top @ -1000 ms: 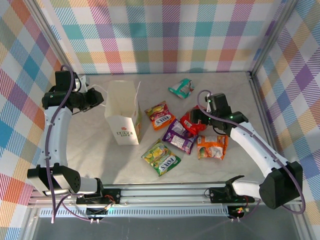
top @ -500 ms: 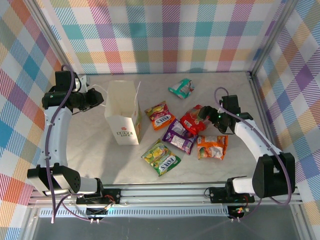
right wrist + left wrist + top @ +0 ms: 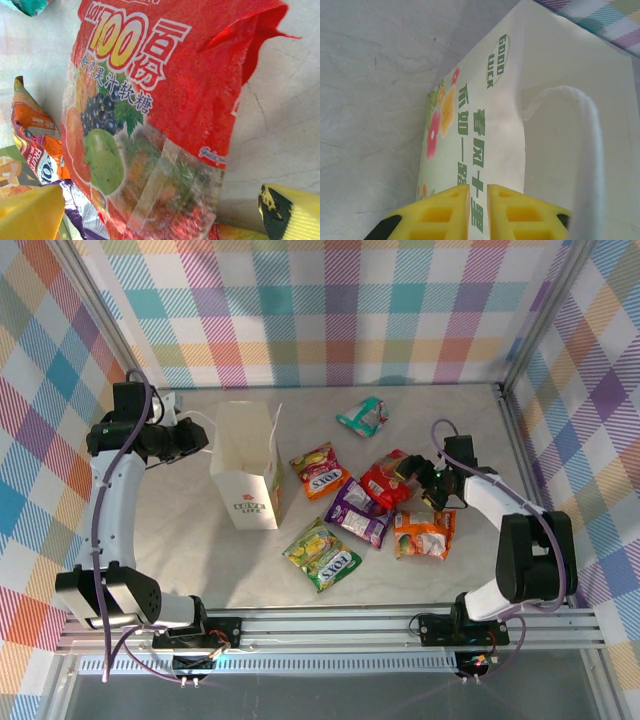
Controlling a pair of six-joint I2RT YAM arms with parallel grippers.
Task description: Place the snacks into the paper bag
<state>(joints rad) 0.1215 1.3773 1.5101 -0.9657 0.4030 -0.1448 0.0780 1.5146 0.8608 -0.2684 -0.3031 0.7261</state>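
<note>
Holding the upright white paper gift bag (image 3: 245, 465) by its cord handle between nearly closed left jaws, arm arched along the left edge of the table (image 3: 180, 540). Hovering wide right jaws at the red foil packet (image 3: 383, 483), four other shiny packets (image 3: 322, 553) crowding its left and near sides, a teal one behind.

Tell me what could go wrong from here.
1. The right gripper, open around the red packet, may also catch the purple packet touching it.
2. The left gripper holds only the cord handle of the paper bag; a tug could tip or tear it.
</note>
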